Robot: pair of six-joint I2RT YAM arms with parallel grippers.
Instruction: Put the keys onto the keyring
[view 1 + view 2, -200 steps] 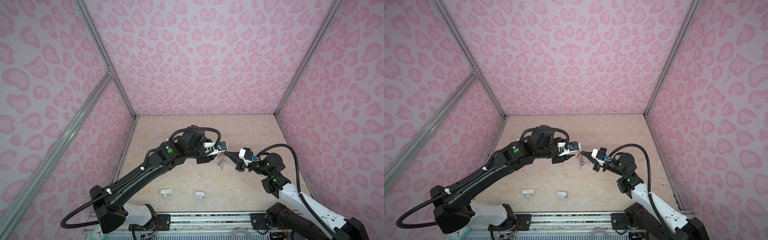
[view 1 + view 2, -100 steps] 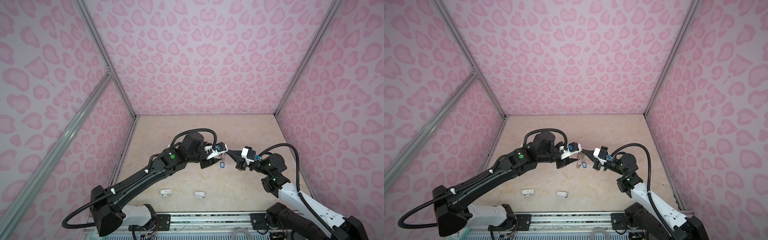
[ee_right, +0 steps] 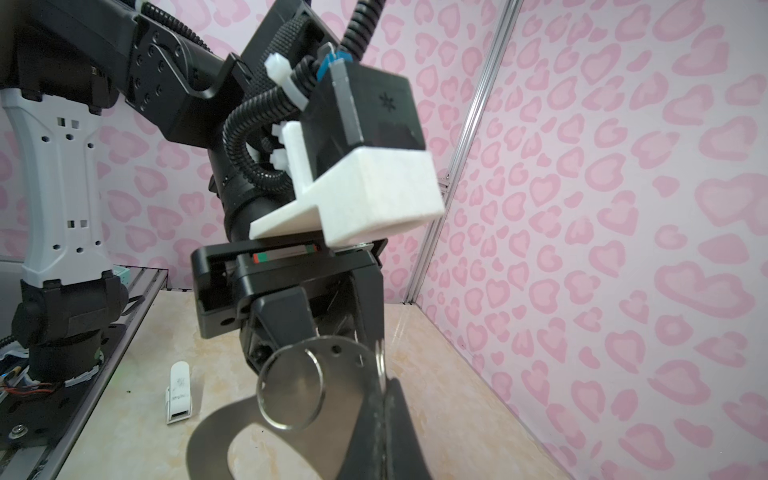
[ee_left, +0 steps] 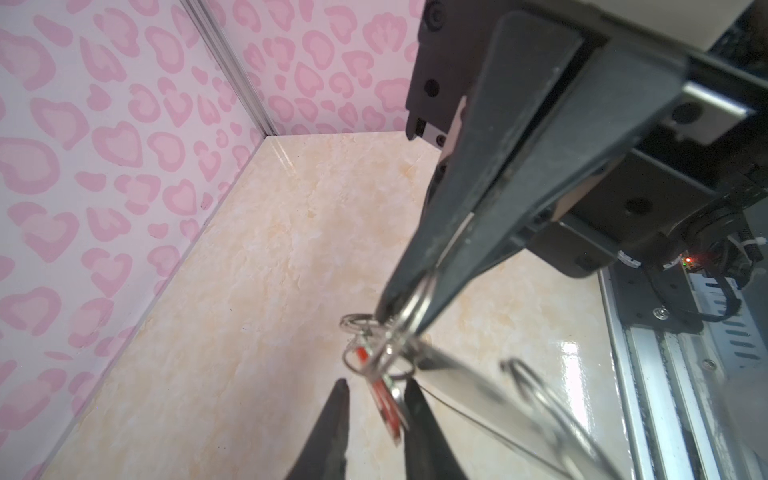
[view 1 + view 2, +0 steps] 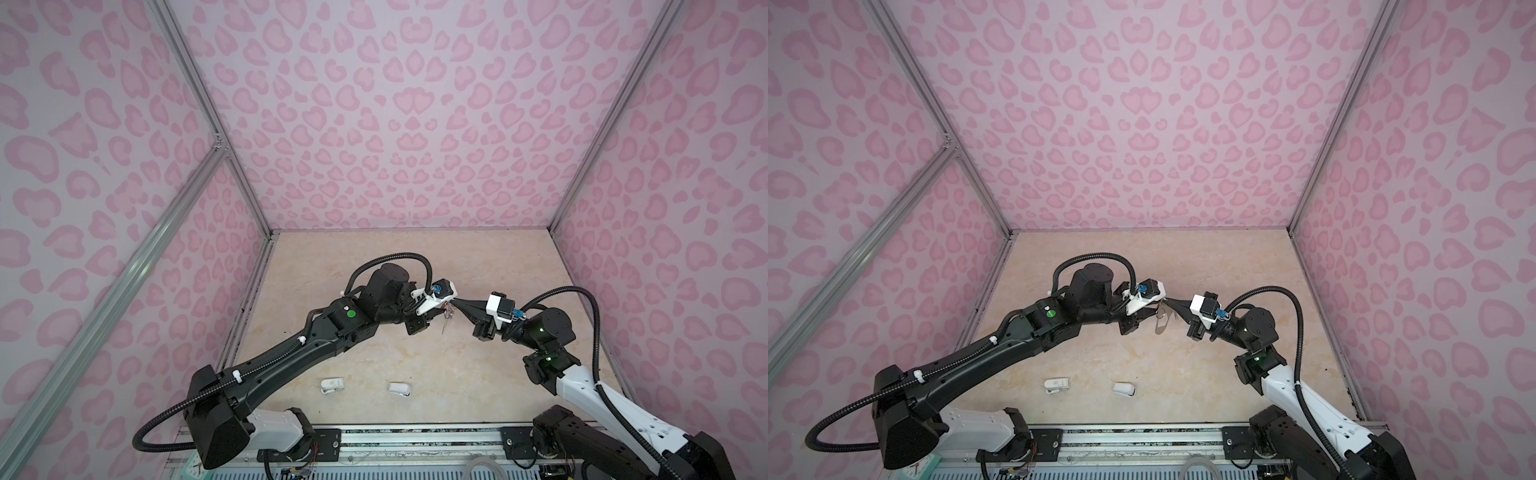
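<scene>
Both arms meet over the middle of the desk [image 5: 415,253], and their tips almost touch in both top views. The right claw [image 3: 384,399] is clenched: its two dark fingers lie together and pinch the rim of the keyring [image 3: 336,415]. This is a flat grey metal plate, and it hangs in the air, clear of the desk surface. In the right wrist view a thin wire ring [image 3: 289,388] lies against the plate, and part of the handle slot shows beneath it.

In the left wrist view the left claw [image 4: 375,382] points at this same spot. Its fingers [image 4: 338,411] stand a little apart. The red-tagged key [image 4: 385,401] hangs between them, closer to one finger than to the other. I cannot tell whether the fingers already squeeze it. Just above the tag, some small wire rings [image 4: 356,322] are bunched together at the tip of the right claw, and the blurred plate runs away from there.

Two small white plastic pieces [image 5: 332,384] [image 5: 400,388] lie on the desk near its front edge, well apart from the claws.
</scene>
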